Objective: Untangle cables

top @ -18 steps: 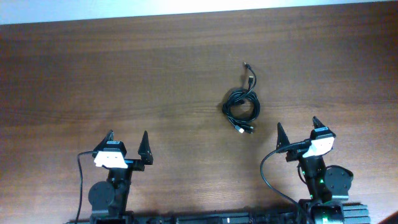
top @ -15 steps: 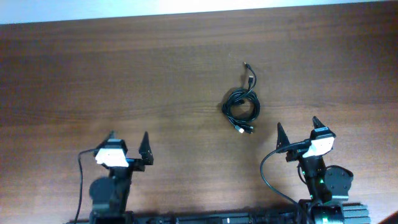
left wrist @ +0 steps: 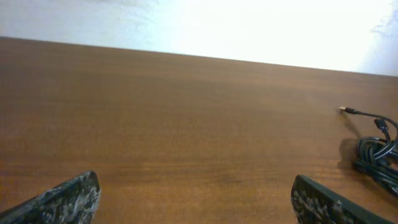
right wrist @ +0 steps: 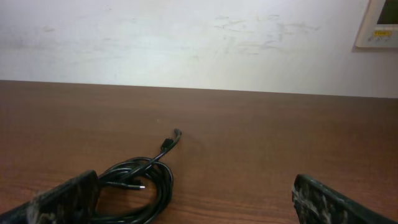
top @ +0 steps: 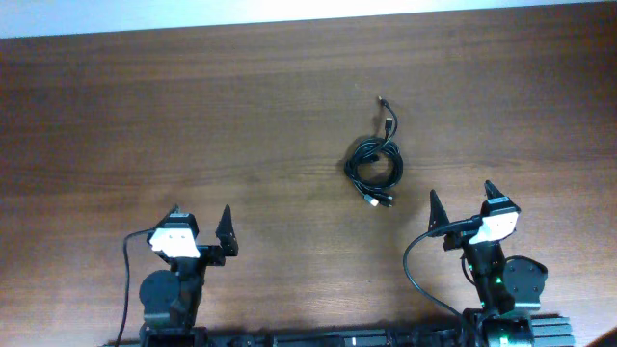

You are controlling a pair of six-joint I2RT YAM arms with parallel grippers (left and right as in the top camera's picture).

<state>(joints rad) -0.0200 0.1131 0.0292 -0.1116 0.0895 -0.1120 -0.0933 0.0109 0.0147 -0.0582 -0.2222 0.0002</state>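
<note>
Only obstacle on the table [top: 193,116] is the cables [top: 374,166] bundle itself, w/ one plug end trailing off its far side. Bare wood all round it: far side up to the table edge, wide stretch to its left, open to its right too. My right gripper [top: 461,191], fingers spread wide, sits near-right of the cables, nothing btwn. My left gripper [top: 200,210], also spread, is well off to the near-left, bare wood btwn. Nearer than that, thick wire [top: 406,262] loops by my right base.
</note>
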